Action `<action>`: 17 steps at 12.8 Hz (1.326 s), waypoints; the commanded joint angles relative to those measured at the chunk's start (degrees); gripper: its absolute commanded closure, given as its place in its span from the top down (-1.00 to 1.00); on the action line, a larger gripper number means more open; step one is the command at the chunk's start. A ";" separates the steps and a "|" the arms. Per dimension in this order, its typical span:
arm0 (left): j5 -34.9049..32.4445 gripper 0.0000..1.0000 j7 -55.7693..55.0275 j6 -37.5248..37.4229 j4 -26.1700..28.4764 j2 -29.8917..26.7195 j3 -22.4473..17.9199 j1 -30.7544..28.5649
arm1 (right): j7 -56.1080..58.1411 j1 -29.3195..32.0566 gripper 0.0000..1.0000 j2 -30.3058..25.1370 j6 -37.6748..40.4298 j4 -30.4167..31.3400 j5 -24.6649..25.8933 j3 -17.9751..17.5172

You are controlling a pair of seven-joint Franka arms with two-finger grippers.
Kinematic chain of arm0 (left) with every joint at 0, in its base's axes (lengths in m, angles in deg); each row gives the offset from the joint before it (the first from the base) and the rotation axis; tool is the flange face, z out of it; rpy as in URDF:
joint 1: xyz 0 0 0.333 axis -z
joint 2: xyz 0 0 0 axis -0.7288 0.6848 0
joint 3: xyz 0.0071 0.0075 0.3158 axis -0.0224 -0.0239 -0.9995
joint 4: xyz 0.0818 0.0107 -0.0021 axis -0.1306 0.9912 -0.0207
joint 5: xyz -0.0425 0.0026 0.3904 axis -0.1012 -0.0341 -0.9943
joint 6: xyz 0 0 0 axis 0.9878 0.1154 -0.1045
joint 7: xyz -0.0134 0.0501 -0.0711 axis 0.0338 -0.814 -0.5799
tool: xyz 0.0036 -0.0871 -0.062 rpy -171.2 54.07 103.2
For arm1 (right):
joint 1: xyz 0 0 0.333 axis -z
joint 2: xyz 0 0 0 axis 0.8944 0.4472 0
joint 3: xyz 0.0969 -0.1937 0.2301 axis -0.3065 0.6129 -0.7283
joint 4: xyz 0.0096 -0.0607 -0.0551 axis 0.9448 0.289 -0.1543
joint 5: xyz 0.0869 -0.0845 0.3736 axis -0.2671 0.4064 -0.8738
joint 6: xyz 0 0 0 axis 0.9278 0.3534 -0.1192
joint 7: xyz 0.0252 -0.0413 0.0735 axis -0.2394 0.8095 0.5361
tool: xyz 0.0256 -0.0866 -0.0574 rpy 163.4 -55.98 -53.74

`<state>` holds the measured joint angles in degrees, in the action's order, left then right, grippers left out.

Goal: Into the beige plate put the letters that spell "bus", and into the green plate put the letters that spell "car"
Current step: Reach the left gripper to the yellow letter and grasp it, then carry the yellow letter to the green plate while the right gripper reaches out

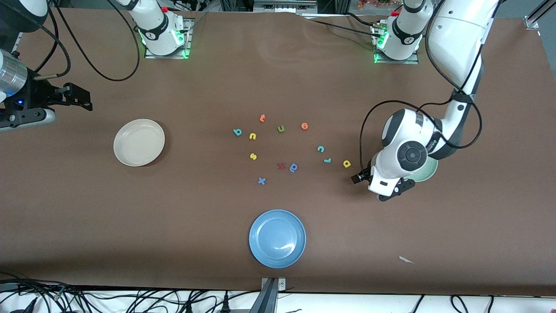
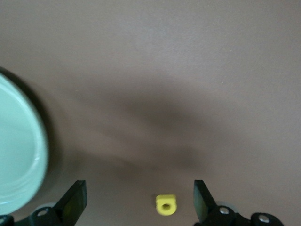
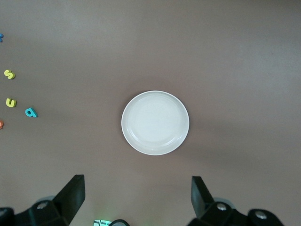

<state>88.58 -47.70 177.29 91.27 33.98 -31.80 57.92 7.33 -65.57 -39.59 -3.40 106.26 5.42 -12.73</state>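
Left fingers: spread wide on the left gripper [image 2: 136,202], empty, low over the yellow "a" [image 2: 166,205], which lies between them on the surface.
Right fingers: wide apart and empty too; the right gripper [image 3: 136,197] waits high near the beige plate [image 1: 139,142].
Surface: plain brown sheet [image 1: 173,208], cables along the edge nearest the front camera.
Bus letters: teal "b" [image 1: 237,132], yellow "u" [image 1: 253,136] and yellow "s" [image 1: 253,156] sit mid-surface.
Car letters: teal "c" [image 1: 321,149] and teal "r" [image 1: 328,160] lie near the "a".
Green plate: its rim [image 1: 431,171] peeks from under the left arm in the front view; the left wrist view shows it beside the "a".
Blue plate: [image 1: 277,238] nearest the front camera.
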 commanded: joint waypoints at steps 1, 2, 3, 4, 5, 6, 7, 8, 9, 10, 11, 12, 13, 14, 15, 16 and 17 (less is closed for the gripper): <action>1.24 1.00 -3.52 2.16 -0.12 1.84 -0.73 2.13 | -0.01 -0.14 1.00 0.46 -0.67 -0.16 -2.06 -0.02; 1.24 0.99 -4.39 2.25 0.14 2.20 -0.64 2.49 | -0.27 -0.32 1.00 0.55 -0.93 -0.25 -2.42 -0.02; 1.33 0.87 -5.01 2.25 0.84 2.37 -0.64 3.19 | -1.32 -1.02 1.00 0.90 -0.93 -0.25 -2.42 -0.02; 1.33 0.83 -5.02 2.69 1.45 2.81 -0.64 3.54 | -1.85 -1.37 1.00 0.99 -1.11 -0.25 -2.42 -0.02; 1.67 0.82 -5.11 3.65 1.72 3.51 -0.64 3.72 | -2.55 -1.81 1.00 1.25 -1.28 -0.43 -2.42 -0.02; 3.24 0.78 -5.28 4.79 1.90 3.87 -0.55 4.16 | -3.52 -2.42 1.00 1.60 -1.81 -0.43 -2.42 -0.02; 4.48 0.72 -5.20 6.45 2.86 3.78 -0.46 4.16 | -4.75 -3.21 1.00 2.13 -2.33 -0.52 -2.42 -0.02; 4.58 0.71 -5.28 7.86 3.48 3.78 -0.38 4.16 | -5.89 -4.09 1.00 2.83 -3.30 -0.52 -2.42 -0.02; 4.67 0.62 -5.28 8.05 3.83 3.78 -0.29 4.16 | -6.94 -4.97 1.00 3.70 -4.00 -0.52 -2.42 -0.02; 5.28 0.35 -5.11 8.05 4.62 3.78 -0.20 4.07 | -8.70 -6.46 1.00 4.50 -5.14 -0.52 -2.42 -0.02; 5.98 0.25 -4.41 7.97 4.97 3.78 -0.29 4.16 | -10.45 -7.43 1.00 5.46 -6.02 -0.52 -2.34 -0.02; 5.98 0.25 -4.32 7.97 5.32 3.70 -0.20 4.07 | -11.78 -8.48 1.00 6.25 -6.99 -0.52 -2.34 -0.02; 6.07 0.25 -4.32 7.53 5.50 3.52 -0.20 4.07 | -13.09 -9.19 1.00 6.87 -7.52 -0.52 -2.34 -0.02; 6.16 0.25 -4.40 7.35 5.85 3.26 -0.20 4.07 | -14.59 -10.24 1.00 7.57 -7.96 -0.52 -2.25 -0.02; 6.16 0.25 -4.40 7.35 5.94 3.34 0.67 3.90 | -15.82 -11.12 1.00 8.10 -9.18 -0.34 -2.16 -0.02; 6.16 0.25 -4.40 7.35 5.94 3.34 1.11 3.46 | -17.05 -11.91 1.00 8.98 -10.07 -0.34 -2.25 -0.02; 6.16 0.25 -4.40 7.18 6.12 3.26 1.12 3.46 | -18.54 -12.88 1.00 9.60 -10.77 -0.34 -2.42 -0.02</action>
<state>93.03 -52.60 184.74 95.02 38.33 -31.37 61.63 -8.61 -76.91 -31.02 -13.00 106.30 3.97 -13.06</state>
